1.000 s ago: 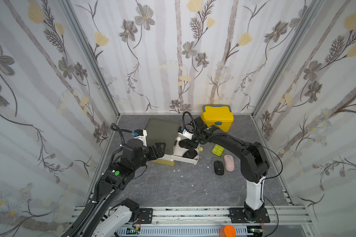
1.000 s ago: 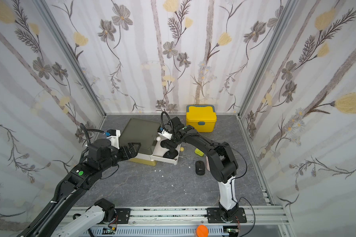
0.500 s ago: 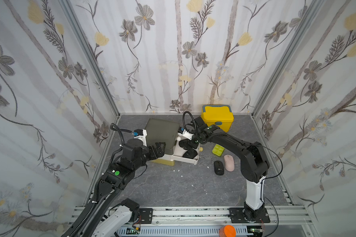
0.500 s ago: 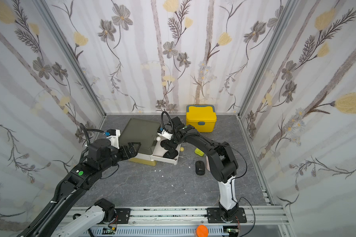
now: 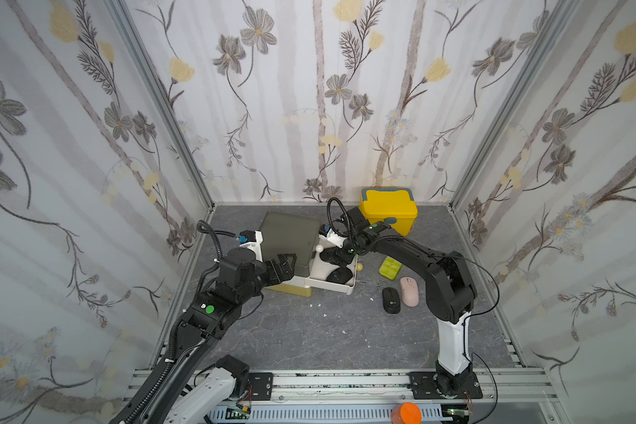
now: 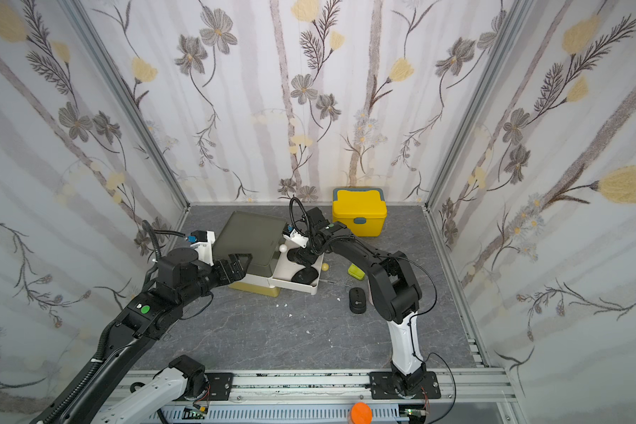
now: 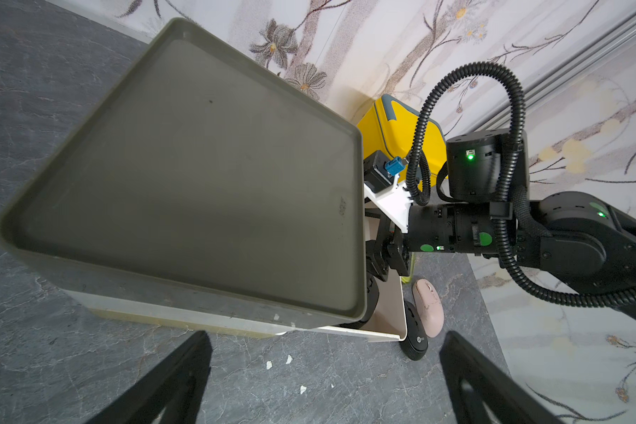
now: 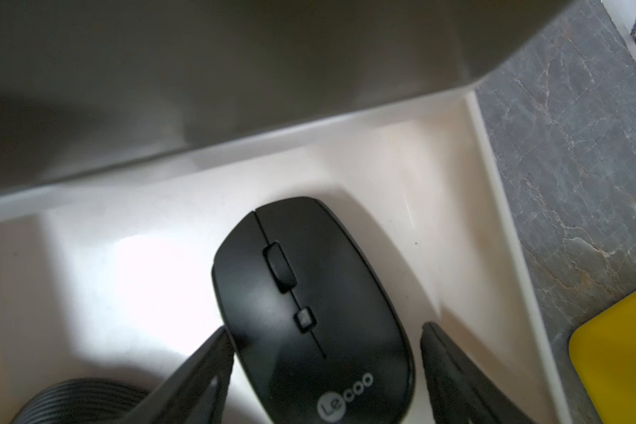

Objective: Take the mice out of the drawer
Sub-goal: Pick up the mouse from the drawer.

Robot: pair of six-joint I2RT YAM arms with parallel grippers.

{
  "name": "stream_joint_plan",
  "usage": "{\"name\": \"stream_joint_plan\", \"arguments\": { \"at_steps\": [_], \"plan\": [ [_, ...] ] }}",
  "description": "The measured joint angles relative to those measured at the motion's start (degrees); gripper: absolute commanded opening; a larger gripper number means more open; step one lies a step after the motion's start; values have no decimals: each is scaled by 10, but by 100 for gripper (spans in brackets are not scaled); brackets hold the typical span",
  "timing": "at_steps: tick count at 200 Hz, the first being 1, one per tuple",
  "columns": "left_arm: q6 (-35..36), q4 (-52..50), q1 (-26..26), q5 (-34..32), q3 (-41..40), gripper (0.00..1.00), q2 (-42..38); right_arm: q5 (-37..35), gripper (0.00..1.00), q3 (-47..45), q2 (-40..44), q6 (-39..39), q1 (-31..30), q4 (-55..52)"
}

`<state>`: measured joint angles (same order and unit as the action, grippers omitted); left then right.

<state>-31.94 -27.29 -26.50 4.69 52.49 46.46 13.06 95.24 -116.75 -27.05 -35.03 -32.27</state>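
Observation:
The white drawer (image 5: 350,290) stands pulled out of a grey-green topped cabinet (image 5: 289,235). My right gripper (image 8: 325,328) is down inside it, open, straddling a slim black mouse (image 8: 309,304) with a pale logo. One finger (image 8: 213,352) touches the mouse's side and a narrow gap shows at the other. A rounder dark mouse (image 5: 340,275) lies nearer the drawer's front. On the floor to the right lie a black mouse (image 5: 391,300) and a pale pink mouse (image 5: 409,291). My left gripper (image 5: 285,266) hangs open and empty by the cabinet's front left corner.
A lime-green pill box (image 5: 390,267) and a small yellow ball (image 5: 359,267) lie just right of the drawer. A yellow lidded box (image 5: 388,214) stands at the back wall. Small white scraps (image 7: 287,359) dot the grey floor in front of the cabinet.
The right gripper's jaws have drawn closer around the black mouse in the drawer. The left arm has not moved.

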Motion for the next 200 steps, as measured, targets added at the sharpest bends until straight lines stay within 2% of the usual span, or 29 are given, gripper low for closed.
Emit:
{"name": "stream_joint_plan", "arguments": {
  "at_steps": [87,138,158,200],
  "plan": [
    [-2,4,0,1,0,100,12,0,70,10,-16,5,1,1],
    [-6,9,0,7,0,100,12,6,63,15,-19,6,0,3],
    [-6,9,0,8,0,100,12,10,62,15,-19,6,0,3],
    [-7,9,0,9,0,100,13,22,69,15,-19,6,3,3]
  ]
}}
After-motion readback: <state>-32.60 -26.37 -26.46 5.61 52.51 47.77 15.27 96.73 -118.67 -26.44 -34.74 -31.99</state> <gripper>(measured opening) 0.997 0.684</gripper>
